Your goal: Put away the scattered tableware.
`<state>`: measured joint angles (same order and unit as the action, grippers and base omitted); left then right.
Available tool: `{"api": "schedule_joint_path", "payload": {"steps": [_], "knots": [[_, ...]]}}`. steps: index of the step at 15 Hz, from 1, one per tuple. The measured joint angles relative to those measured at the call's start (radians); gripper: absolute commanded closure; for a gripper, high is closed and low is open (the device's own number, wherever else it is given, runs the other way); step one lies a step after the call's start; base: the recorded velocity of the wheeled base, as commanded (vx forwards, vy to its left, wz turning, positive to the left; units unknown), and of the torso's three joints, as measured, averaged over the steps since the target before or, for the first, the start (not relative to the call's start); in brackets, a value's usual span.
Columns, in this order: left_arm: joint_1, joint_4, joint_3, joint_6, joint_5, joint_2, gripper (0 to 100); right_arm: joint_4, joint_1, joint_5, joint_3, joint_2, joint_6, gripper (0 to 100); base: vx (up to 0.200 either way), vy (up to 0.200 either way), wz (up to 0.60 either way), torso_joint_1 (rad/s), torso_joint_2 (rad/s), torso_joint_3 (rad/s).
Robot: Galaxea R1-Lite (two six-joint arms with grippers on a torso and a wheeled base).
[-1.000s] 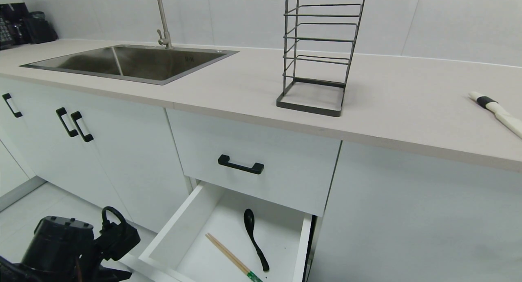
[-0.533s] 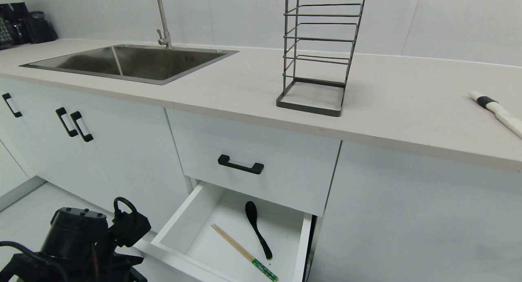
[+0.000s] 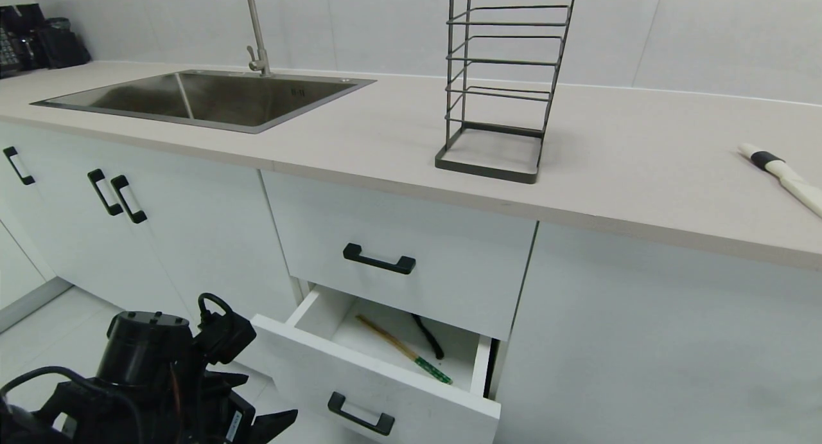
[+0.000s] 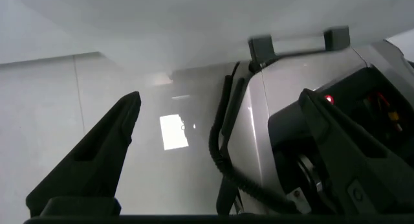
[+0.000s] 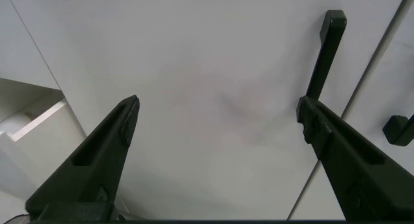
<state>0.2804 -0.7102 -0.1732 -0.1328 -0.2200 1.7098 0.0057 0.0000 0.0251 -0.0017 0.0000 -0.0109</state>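
Head view, 6 o'clock: the lower drawer (image 3: 398, 392) stands partly open, chopsticks (image 3: 404, 349) and black spoon (image 3: 429, 338) lying inside, stowed as tableware; left jaws gape empty at 7 o'clock by its front, likely placed to push it; right jaws spread, empty.
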Motion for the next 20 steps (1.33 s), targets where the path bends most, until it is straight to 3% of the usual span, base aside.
{"api": "schedule_joint_path", "payload": {"steps": [9, 20], "knots": [[0.002, -0.136, -0.097, 0.011, -0.001, 0.136, 0, 0.0, 0.0, 0.0, 0.0, 0.0, 0.0, 0, 0.0, 0.0, 0.0, 0.0, 0.0, 0.0], [0.007, -0.141, -0.235, 0.021, 0.0, 0.246, 0, 0.0, 0.0, 0.0, 0.0, 0.0, 0.0, 0, 0.0, 0.0, 0.0, 0.0, 0.0, 0.0]]}}
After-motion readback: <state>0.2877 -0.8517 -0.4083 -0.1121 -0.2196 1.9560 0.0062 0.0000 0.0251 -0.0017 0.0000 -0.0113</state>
